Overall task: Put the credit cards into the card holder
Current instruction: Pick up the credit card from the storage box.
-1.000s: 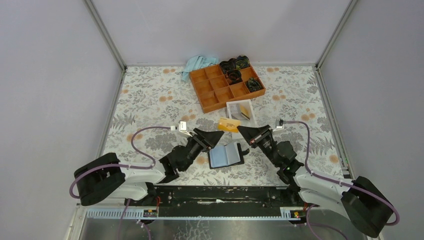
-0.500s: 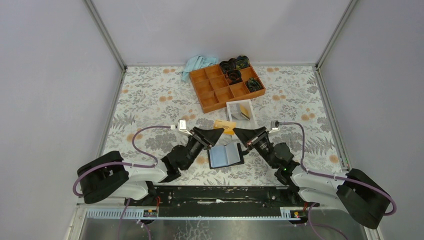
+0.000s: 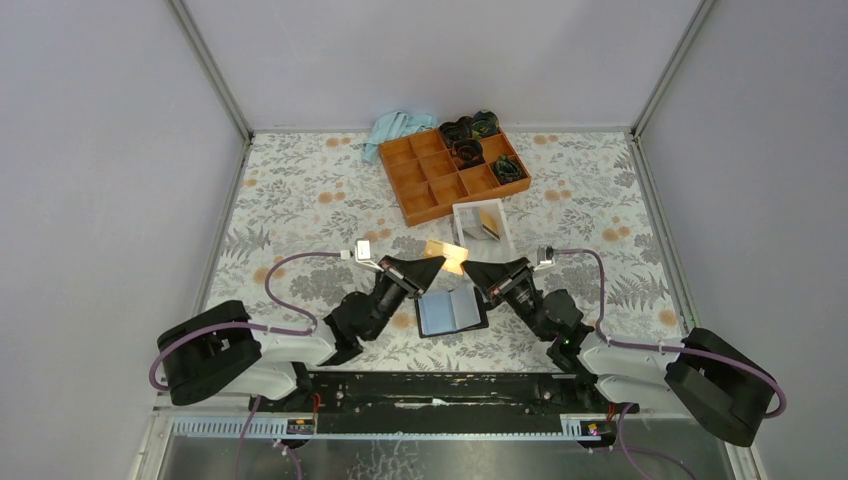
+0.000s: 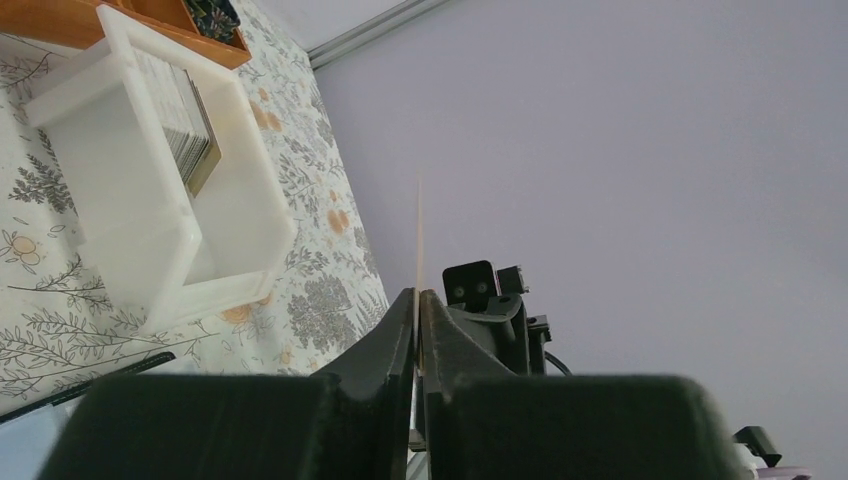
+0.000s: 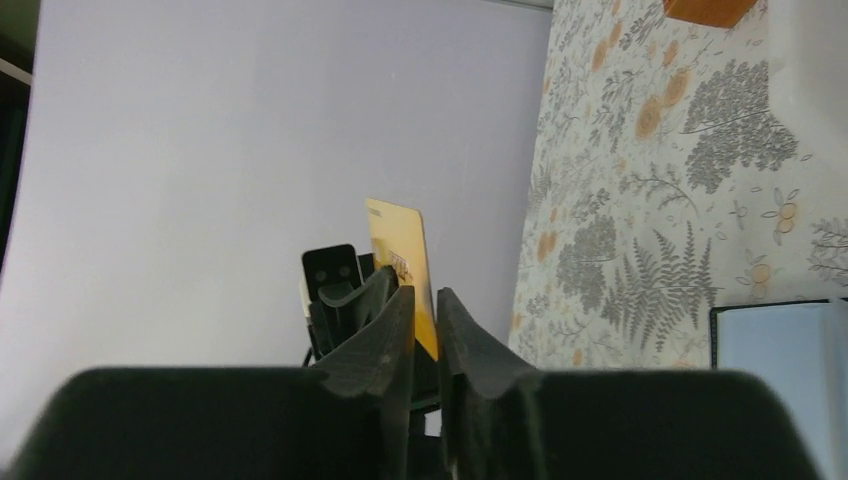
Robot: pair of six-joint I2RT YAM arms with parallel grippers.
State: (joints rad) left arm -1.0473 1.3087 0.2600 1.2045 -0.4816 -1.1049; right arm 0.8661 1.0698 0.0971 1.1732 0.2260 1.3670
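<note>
Both arms stayed about where they were since the earlier frame; left gripper (image 3: 433,264) went from apart to closed on the credit card (image 3: 446,256), which also slid slightly toward 9 o'clock. Looks like a mid-air handover, right to left.

Left gripper now: fingers together, clamped on the card. In the left wrist view the card is edge-on, just a thin line rising out of the pinch. Right gripper (image 3: 470,268): in the right wrist view the jaws are a sliver apart with the card's lower corner in the gap. Can't tell if it's still pinching or already let go.

Card is held off the table (image 3: 300,200) between both tips. Card holder (image 3: 452,311) lies open at 6 o'clock of the card, light-blue lining up, nothing holding it. White box (image 3: 481,212) at 1 o'clock of the card, with a stack of cards (image 4: 192,130) standing inside. Orange tray (image 3: 420,190) at 12 o'clock.

Handling, my read: the card is light, thin, stiff with a bit of flex, and slick, so it can pivot in a corner pinch. Better to grip along a short edge with the far edge free to go into a slot. The holder is light and soft and will likely slide when pushed, so it needs pinning with the other arm.
</note>
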